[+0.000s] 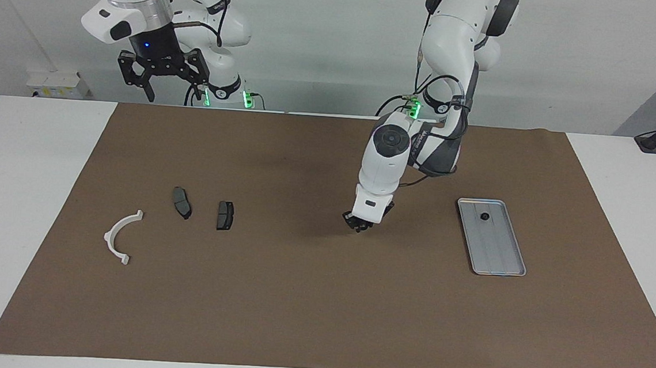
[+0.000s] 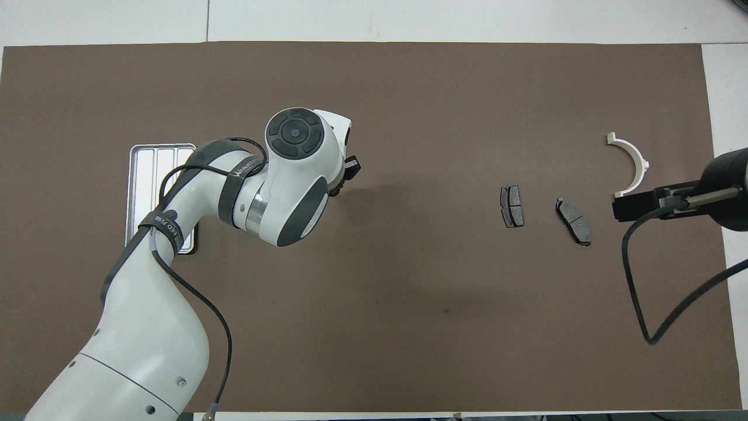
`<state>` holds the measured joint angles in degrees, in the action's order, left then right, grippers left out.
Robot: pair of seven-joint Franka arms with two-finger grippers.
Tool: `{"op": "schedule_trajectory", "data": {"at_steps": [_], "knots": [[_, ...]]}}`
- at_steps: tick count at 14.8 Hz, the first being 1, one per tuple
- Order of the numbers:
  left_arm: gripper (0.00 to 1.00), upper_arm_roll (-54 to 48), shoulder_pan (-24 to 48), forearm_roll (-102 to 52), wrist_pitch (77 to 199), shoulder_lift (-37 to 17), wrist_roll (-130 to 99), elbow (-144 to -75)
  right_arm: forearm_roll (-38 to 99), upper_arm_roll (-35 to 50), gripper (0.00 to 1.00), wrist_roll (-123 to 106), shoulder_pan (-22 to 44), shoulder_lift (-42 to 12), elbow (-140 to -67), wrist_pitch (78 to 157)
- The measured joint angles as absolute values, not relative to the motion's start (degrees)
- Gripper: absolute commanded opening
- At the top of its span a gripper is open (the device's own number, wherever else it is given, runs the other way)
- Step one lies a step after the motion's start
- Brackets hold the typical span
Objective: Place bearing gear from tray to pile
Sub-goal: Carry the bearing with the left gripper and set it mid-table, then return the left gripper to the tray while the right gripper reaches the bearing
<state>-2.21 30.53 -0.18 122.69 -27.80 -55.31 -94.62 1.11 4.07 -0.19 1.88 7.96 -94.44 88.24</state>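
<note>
I see a ridged, dull-shining metal tray [image 1: 499, 248] on a matt brown paper-like mat [image 1: 319, 310]. The white bracket [image 1: 118, 237] looks smooth plastic; 2 dark grey pads [image 1: 182, 202] look matt.

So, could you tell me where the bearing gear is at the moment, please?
In the facing view the bearing gear lies in the tray, at its end nearer the robots, toward the left arm's end of the table.

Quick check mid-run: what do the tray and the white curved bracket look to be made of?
The tray looks like metal, probably aluminium: silver-grey, matte sheen, pressed lengthwise ridges and a raised rim. The white curved bracket looks like moulded plastic: uniformly white, dull, with squared ends. Neither can be confirmed by sight alone.
</note>
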Motion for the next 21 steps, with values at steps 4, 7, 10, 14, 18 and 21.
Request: {"op": "schedule_trajectory", "data": {"at_steps": [4,7,10,14,18,21], "knots": [[0.08,-2.23,31.41,-0.18,124.16,-30.19,-57.63,-94.60,1.11,3.99,1.00,-0.19,1.88,7.97,-94.51,88.24],[0.08,-2.21,31.43,-0.18,126.22,-30.35,-58.91,-94.57,1.11,4.08,1.00,-0.19,1.91,8.29,-95.26,88.24],[0.09,-2.21,31.51,-0.18,126.97,-30.93,-59.42,-94.58,1.11,4.09,1.00,-0.08,1.91,9.01,-96.30,88.24],[1.00,-2.18,31.88,-0.17,127.38,-31.47,-59.84,-94.58,1.11,4.09,1.00,1.59,1.91,9.22,-97.29,88.47],[1.00,-1.22,31.34,1.58,124.57,-30.45,-59.55,-93.83,1.12,4.20,1.00,4.14,1.95,9.23,-98.51,90.40],[1.00,-0.63,25.89,2.14,119.36,-23.96,-48.85,-96.43,1.16,4.55,1.00,9.70,3.77,9.23,-99.99,92.61]]}}
